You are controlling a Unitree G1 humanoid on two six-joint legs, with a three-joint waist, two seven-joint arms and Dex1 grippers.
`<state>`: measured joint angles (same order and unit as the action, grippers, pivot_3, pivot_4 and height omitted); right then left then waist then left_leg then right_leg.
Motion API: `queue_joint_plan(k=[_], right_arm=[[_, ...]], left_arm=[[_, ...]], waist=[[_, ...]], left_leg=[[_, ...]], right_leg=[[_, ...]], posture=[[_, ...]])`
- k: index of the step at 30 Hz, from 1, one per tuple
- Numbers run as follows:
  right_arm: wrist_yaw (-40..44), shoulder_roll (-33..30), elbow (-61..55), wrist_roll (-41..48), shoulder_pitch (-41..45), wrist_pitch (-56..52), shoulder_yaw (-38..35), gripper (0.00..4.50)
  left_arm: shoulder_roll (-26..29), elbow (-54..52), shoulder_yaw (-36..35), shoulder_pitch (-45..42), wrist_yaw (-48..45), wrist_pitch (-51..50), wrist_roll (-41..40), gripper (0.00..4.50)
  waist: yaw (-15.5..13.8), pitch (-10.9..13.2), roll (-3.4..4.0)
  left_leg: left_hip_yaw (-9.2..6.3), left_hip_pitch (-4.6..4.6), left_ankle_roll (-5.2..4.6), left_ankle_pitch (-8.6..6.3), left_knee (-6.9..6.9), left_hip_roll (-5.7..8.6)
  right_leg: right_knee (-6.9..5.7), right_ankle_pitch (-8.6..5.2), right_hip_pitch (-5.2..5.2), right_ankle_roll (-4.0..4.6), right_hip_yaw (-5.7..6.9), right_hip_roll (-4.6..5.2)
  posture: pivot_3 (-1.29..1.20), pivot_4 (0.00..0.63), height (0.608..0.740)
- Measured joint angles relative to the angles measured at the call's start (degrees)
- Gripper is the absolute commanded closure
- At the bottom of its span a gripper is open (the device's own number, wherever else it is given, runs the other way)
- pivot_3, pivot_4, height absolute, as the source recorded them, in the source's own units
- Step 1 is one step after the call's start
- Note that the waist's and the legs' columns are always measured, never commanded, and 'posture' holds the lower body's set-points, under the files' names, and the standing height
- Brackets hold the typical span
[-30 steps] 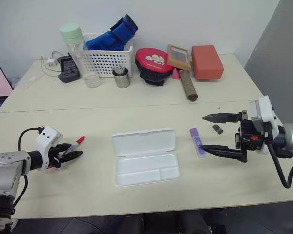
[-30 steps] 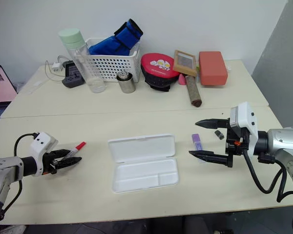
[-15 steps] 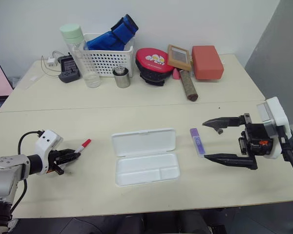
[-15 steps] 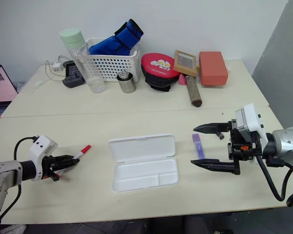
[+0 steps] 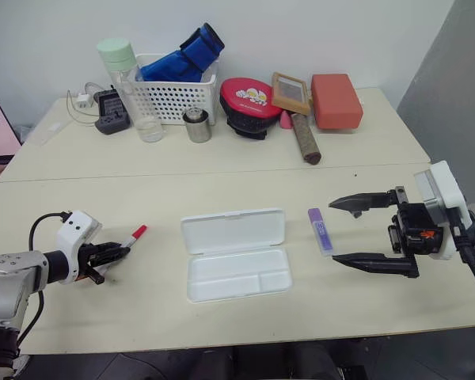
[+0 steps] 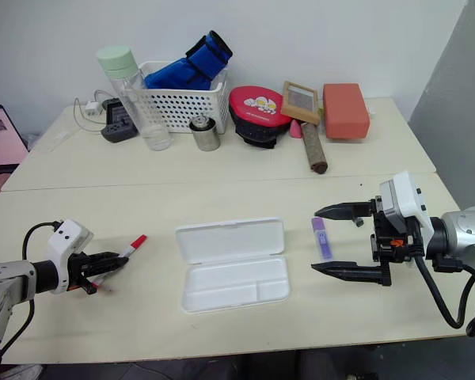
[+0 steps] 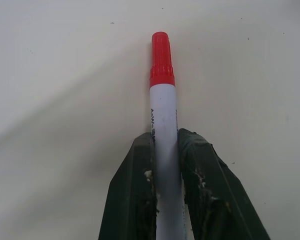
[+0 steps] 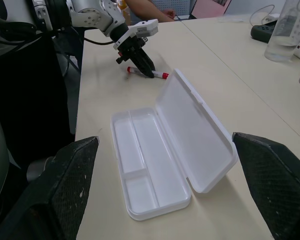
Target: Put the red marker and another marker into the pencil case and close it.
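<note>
My left gripper is clamped on the red marker's white barrel, cap pointing toward the open pencil case at centre, ready to lift across. My right gripper holds nothing, jaws spread wide just right of the purple highlighter (still flat on the table), positioned to take it next.

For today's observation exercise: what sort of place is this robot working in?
Probably an office or lab workbench: cream tabletops pushed together, a black charger with cables, and a white perforated basket among assorted clutter.
</note>
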<state>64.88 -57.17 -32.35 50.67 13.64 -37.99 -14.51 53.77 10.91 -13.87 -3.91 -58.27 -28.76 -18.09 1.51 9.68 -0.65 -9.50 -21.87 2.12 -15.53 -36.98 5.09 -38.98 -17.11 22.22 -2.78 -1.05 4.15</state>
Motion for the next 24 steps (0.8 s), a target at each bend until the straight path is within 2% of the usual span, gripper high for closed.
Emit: queue_joint_plan(k=[4, 6, 14, 19, 24], right_arm=[[-0.1, 0.0, 0.0, -0.1, -0.1, 0.1, 0.0, 0.00], [-0.1, 0.0, 0.0, -0.3, -0.6, 0.2, -0.1, 0.00], [-0.9, 0.0, 0.1, -1.4, -1.7, 1.3, -0.9, 0.00], [-2.5, 0.0, -0.9, -1.6, -4.0, 1.4, -4.2, 0.00], [-4.2, 0.2, -2.5, -1.9, -6.8, 1.5, -6.5, 0.00]], left_arm=[[0.6, -5.4, -1.7, -0.6, -1.5, -4.7, -4.1, 4.09], [2.7, -9.6, -3.1, -2.5, -2.6, -8.0, -7.2, 4.09], [5.9, -24.3, -4.3, -16.3, -4.8, -19.3, -20.9, 4.09], [8.0, -31.9, 2.8, -20.7, -7.4, -23.2, -24.7, 4.09], [3.0, -35.0, 16.3, -26.9, -6.3, -24.5, -22.8, 4.09]], waist=[[0.0, 0.1, -0.13], [0.0, 0.1, -0.20], [0.0, 0.2, -0.27], [0.3, 0.2, -0.26], [-0.1, 0.2, -0.30]], left_leg=[[-0.11, -0.06, 0.01, 0.00, -0.02, -0.01], [-0.17, -0.08, 0.01, 0.01, -0.02, -0.01], [-0.05, -0.07, 0.02, 0.01, -0.03, 0.02], [0.10, -0.03, 0.04, 0.03, -0.02, -0.05], [0.09, -0.02, 0.01, 0.02, -0.09, 0.03]], right_leg=[[0.01, 0.00, 0.01, 0.00, 0.00, 0.00], [0.01, 0.00, 0.01, 0.00, 0.02, 0.00], [0.02, 0.00, -0.01, 0.00, 0.08, -0.01], [-0.01, -0.01, 0.00, 0.00, 0.01, -0.09], [0.00, 0.02, -0.11, -0.04, 0.02, -0.09]], posture=[[0.00, 0.150, 0.740], [0.00, 0.150, 0.740], [0.00, 0.150, 0.740], [0.00, 0.150, 0.740], [0.00, 0.150, 0.740]])
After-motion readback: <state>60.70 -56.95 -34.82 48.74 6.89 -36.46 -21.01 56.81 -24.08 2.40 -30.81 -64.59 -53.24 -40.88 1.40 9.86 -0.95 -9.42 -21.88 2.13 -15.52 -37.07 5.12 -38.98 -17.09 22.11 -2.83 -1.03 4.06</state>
